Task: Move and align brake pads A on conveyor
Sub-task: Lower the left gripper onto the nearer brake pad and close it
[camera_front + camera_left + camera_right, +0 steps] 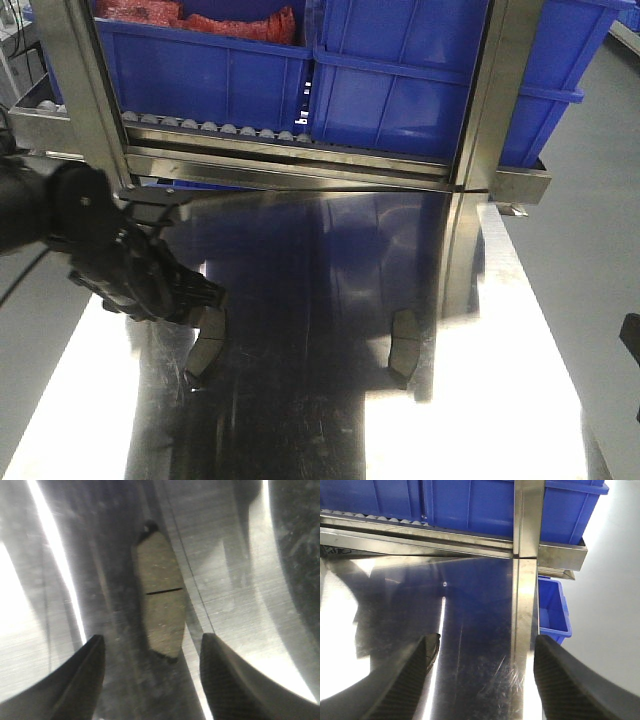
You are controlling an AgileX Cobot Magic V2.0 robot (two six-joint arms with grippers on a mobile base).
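Two brake pads A lie on the shiny steel table (pixel 300 420). The left pad (pixel 205 350) lies just below my left gripper (pixel 197 300). In the left wrist view this pad (pixel 161 580) shows its tan friction face and central groove, and the left gripper (pixel 152 637) hangs open above its near end without touching it. The right pad (pixel 405 345) lies alone mid-table. My right gripper (pixel 487 637) is open over bare steel, with one end of a pad (pixel 435 647) peeking from behind its left finger. The conveyor is in view under the blue bins at the back.
Blue bins (pixel 400 90) sit on a roller conveyor behind a steel frame (pixel 320 170) at the table's far edge. A steel upright (pixel 490 90) rises at the back right. A smaller blue bin (pixel 552 612) stands on the floor beyond the table's right edge.
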